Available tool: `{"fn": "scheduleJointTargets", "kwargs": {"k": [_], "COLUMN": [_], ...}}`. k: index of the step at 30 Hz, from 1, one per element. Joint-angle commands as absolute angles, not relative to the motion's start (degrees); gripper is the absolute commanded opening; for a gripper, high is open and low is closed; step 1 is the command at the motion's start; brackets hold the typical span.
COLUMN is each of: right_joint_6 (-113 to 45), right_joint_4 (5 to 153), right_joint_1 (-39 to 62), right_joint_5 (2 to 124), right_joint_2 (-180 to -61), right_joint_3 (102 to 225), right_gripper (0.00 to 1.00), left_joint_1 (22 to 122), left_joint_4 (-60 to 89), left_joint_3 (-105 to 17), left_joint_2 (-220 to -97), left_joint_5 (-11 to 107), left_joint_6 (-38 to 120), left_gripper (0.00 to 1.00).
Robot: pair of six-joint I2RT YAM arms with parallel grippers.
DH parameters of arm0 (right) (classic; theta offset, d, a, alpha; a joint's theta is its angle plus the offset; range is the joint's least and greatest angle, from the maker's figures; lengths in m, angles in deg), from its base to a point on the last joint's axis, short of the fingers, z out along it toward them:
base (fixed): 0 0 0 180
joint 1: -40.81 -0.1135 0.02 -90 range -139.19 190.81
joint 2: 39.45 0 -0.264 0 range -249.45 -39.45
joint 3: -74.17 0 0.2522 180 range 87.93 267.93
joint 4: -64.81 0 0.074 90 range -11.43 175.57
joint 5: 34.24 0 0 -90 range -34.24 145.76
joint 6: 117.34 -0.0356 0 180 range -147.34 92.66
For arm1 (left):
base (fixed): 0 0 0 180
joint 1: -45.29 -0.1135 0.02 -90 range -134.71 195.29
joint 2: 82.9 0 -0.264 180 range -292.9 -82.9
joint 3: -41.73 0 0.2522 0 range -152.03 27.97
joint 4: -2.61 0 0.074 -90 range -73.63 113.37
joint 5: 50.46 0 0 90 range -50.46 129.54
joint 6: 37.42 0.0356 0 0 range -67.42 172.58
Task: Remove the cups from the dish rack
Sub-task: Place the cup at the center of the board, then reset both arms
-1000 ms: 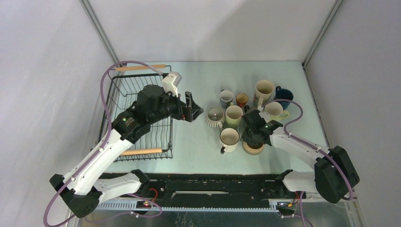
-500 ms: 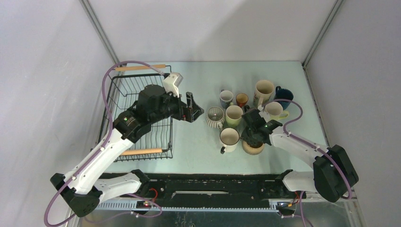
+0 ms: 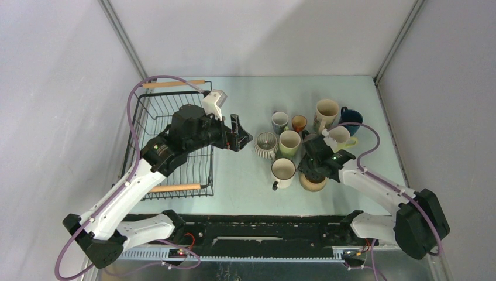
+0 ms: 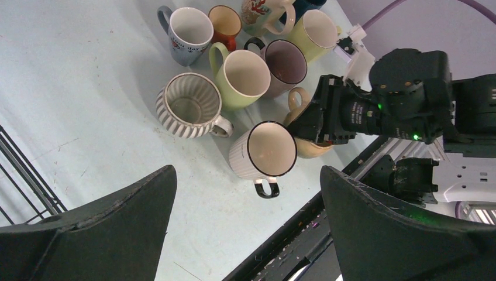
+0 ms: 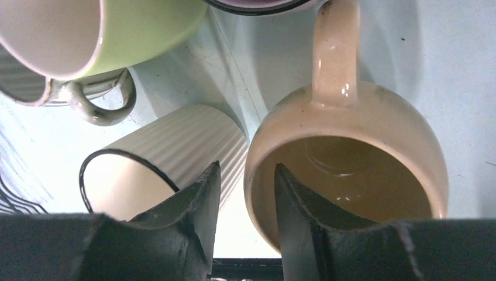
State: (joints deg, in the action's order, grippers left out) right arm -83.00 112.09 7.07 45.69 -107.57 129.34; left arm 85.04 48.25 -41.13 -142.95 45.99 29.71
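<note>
right gripper (image 5: 245, 175): fingers parting off tan mug (image 5: 351, 170) rim, mug set down | left gripper (image 4: 247, 171): wide open, empty | dish rack (image 3: 153, 117): apparently cleared

Pale blue-green table (image 3: 245, 99) enclosed by plain grey walls (image 3: 263, 35)
</note>
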Motion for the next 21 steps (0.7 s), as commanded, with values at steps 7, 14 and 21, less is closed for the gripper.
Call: {"fn": "scheduleJointTargets", "kwargs": {"k": [7, 14, 21], "right_joint_6": [-79.9, -74.4, -67.9], "right_joint_4": [120.5, 120.6, 117.2], "right_joint_1": [7.0, 5.7, 4.4], "right_joint_5": [43.3, 44.6, 49.2], "right_joint_2": [-98.0, -92.8, -90.9], "right_joint_3": [134.6, 141.1, 148.2], "right_gripper": [0.53, 0.72, 0.99], "left_joint_1": [85.4, 85.4, 85.4], "left_joint_4": [47.7, 50.4, 54.2], "left_joint_3": [-41.3, -43.0, -44.9], "left_joint_2": [-142.8, -142.7, -141.4], "left_joint_5": [45.4, 41.3, 33.5], "left_joint_6": [30.5, 30.2, 30.0], "left_gripper": [1.0, 1.0, 1.0]}}
